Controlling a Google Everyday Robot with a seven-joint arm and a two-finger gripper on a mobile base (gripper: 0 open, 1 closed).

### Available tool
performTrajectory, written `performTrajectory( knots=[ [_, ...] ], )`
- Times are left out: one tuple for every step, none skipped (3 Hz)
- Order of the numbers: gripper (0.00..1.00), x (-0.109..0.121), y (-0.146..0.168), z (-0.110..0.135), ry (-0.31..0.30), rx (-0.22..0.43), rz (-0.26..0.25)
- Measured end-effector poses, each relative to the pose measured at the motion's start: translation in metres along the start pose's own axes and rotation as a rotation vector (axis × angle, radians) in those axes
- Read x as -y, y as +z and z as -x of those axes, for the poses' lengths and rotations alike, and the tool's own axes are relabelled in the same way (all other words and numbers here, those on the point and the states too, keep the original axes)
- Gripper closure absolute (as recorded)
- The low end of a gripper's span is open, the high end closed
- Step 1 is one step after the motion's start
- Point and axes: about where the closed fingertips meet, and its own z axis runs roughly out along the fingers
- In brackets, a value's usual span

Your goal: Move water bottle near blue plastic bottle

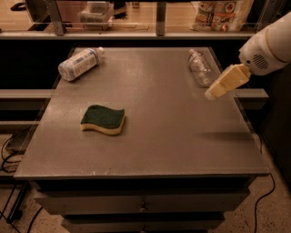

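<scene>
At far right of the desk (173,136): water bottle (200,67), on its side, cap toward the far edge, body pointing back toward the near side. At far left: blue plastic bottle (79,63), also on its side, white cap aimed right and far. Well apart from each other, with bare desk between. Nearer and left of centre: green-and-yellow sponge (103,119), flat, green face up, touching neither bottle.

Hovering just beside the water bottle on its right and near side: end effector (213,93), tilted down and leftward from the white arm at the right edge. Not touching the bottle, as far as can be seen. Holding nothing. Whether released or clenched: cannot tell. Probably set at that angle for a reach down onto the bottle's side, since a bottle lying flat offers its ribbed flank rather than its cap. Task judged barely begun: grasp not yet made, whole width of the desk to cross.

As to contents: water bottle see-through and crinkled, no liquid visible, likely empty and light, so prone to roll or skid if nudged. Blue plastic bottle hidden behind its printed label, fill level not readable. On the far shelf, a clear tub (95,11) and a printed bag (221,13), contents not made out.
</scene>
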Motion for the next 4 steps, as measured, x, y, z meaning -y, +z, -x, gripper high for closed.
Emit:
performTrajectory(
  knots=[
    [0.00, 0.035, 0.073, 0.017, 0.089, 0.065, -0.040],
    [0.00, 0.034, 0.074, 0.017, 0.091, 0.065, -0.038],
    [0.00, 0.037, 0.094, 0.026, 0.127, 0.096, -0.024],
    [0.00, 0.045, 0.113, 0.033, 0.168, 0.133, -0.028]
  ],
)
